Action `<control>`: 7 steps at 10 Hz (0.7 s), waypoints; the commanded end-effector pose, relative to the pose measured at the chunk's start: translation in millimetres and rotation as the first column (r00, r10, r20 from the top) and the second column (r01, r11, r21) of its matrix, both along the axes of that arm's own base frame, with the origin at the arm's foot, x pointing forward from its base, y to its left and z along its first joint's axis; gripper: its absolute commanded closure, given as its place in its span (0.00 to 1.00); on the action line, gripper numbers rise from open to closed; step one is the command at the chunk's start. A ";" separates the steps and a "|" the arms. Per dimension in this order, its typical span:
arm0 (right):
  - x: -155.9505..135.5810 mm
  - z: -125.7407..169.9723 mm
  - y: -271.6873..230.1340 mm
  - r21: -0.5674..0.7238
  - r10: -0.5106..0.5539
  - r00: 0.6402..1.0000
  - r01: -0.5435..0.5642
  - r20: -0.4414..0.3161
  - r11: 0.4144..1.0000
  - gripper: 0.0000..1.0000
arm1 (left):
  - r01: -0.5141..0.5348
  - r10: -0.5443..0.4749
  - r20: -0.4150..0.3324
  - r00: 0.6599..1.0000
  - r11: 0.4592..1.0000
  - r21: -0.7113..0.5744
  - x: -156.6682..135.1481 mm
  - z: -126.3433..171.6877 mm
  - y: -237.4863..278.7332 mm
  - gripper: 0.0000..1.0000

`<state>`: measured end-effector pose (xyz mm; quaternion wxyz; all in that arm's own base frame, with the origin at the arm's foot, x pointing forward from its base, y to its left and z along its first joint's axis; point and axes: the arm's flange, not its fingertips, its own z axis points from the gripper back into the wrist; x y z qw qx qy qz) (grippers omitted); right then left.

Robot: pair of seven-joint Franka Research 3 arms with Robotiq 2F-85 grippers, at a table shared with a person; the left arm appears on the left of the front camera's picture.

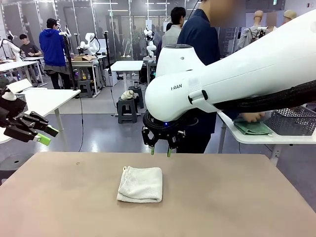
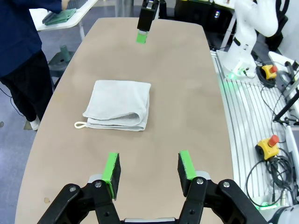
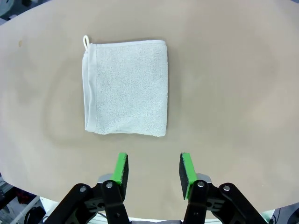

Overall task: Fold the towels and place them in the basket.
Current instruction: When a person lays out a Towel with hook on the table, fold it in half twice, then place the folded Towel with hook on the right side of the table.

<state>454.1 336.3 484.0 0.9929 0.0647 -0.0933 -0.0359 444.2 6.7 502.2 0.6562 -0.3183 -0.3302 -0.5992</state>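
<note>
One cream-white towel (image 1: 140, 184) lies folded into a small square in the middle of the brown table (image 1: 227, 197), with its corner loop (image 2: 80, 125) sticking out. My right gripper (image 1: 160, 149) hangs open over the table's far edge, just beyond the towel, fingers pointing down. Its wrist view looks straight down on the towel (image 3: 126, 86), with nothing between the open right gripper (image 3: 153, 169) pads. My left gripper (image 1: 48, 136) is open off the table's left end, aimed along the table toward the towel (image 2: 119, 105). The basket is on the white side table.
A person in dark blue (image 1: 200, 44) stands at the far side, one hand (image 1: 254, 117) on a green cloth (image 1: 253, 128) on a white side table, next to a grey mesh bin (image 1: 294, 121). Cables and red stop buttons (image 2: 270, 142) lie beside the table.
</note>
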 end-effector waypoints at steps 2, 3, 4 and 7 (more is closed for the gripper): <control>0.6 0.0 -0.5 -0.010 0.003 1.000 -0.003 0.009 1.000 0.44 | 0.003 -0.003 0.003 1.000 1.000 -0.006 -0.4 1.0 0.0 0.36; 0.6 0.0 -0.5 -0.010 0.003 1.000 -0.003 0.009 1.000 0.44 | 0.003 -0.003 0.003 1.000 1.000 -0.006 -0.4 1.0 0.0 0.36; 0.6 0.0 -0.5 -0.010 0.003 1.000 -0.003 0.009 1.000 0.44 | 0.003 -0.003 0.003 1.000 1.000 -0.006 -0.4 1.0 0.0 0.36; 0.6 0.0 -0.5 -0.010 0.003 1.000 -0.003 0.009 1.000 0.44 | 0.003 -0.003 0.003 1.000 1.000 -0.006 -0.4 1.0 0.0 0.36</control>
